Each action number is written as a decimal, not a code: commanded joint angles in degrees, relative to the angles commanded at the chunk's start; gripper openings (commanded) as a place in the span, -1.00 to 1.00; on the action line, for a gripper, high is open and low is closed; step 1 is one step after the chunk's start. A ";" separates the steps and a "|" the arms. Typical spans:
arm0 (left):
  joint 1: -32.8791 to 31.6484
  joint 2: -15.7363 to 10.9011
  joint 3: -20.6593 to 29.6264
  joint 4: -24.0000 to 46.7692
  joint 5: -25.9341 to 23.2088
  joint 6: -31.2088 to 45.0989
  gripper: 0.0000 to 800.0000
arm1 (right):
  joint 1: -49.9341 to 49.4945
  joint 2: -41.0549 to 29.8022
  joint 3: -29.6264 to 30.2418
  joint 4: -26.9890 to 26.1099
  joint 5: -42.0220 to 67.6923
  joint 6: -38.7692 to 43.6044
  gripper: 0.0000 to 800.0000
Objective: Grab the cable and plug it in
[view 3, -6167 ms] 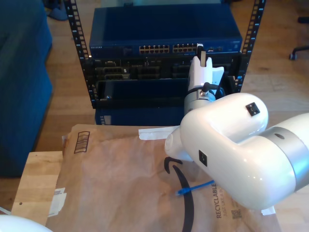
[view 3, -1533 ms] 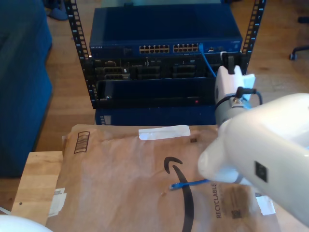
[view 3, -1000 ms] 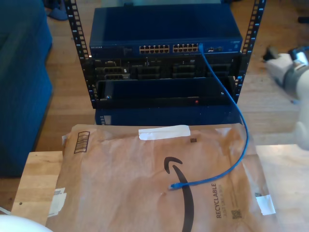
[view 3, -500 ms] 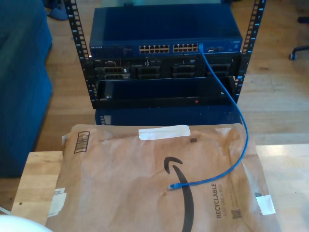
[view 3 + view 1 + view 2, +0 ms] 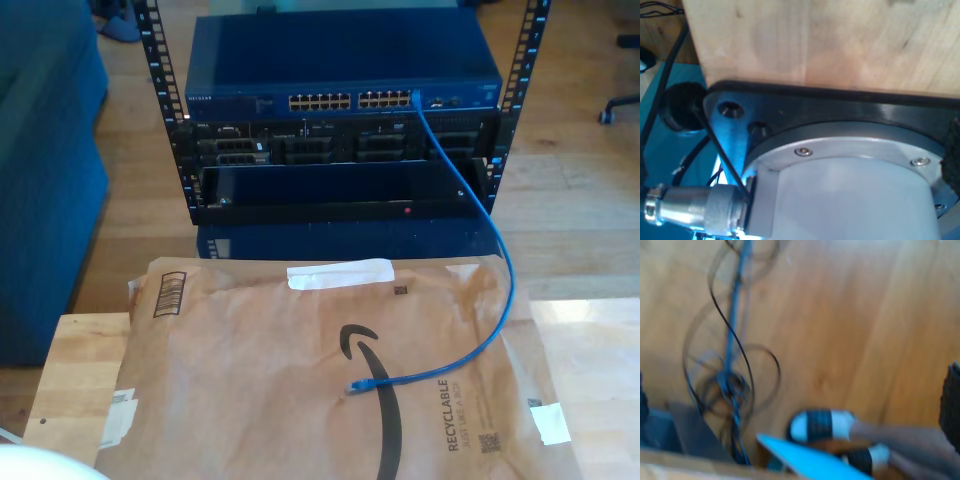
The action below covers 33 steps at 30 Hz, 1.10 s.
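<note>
place: likely office or lab | cues: server rack (image 5: 340, 120), network switch (image 5: 345, 75), wood floor (image 5: 570, 190)

surface: light wooden table (image 5: 80, 370) | on it: large brown paper mailer (image 5: 250, 370) lay flat, covering most of the top, white tape strip (image 5: 340, 273) near its far edge | on the mailer: free end of the blue cable (image 5: 470, 350) rested near the printed black arrow | beyond: wood floor (image 5: 570, 210)

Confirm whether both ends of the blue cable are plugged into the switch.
No: one end of the cable sits in the switch; its free plug lies on the brown mailer.
</note>
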 joint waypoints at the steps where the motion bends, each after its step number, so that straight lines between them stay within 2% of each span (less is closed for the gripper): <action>1: 0.00 0.00 0.09 -0.09 0.00 0.00 1.00 | -1.14 -0.18 0.62 0.53 0.00 -1.14 0.99; 11: 0.00 0.00 0.00 0.00 0.00 0.00 1.00 | -8.09 -0.79 7.91 3.25 0.44 -2.90 0.99; 15: 0.00 0.00 0.00 0.00 0.00 0.00 1.00 | -12.48 1.32 8.70 8.53 -1.32 -3.08 0.99; 25: 0.00 0.00 0.09 0.00 0.00 0.00 1.00 | -14.24 3.78 11.08 9.32 -5.63 -2.81 0.99; 30: 0.00 0.00 0.00 0.00 0.00 0.00 1.00 | -21.10 5.63 13.45 15.47 -9.32 -3.08 0.99; 33: 0.00 0.00 0.09 0.00 0.00 0.00 1.00 | -21.45 6.24 13.71 15.82 -9.85 -4.92 1.00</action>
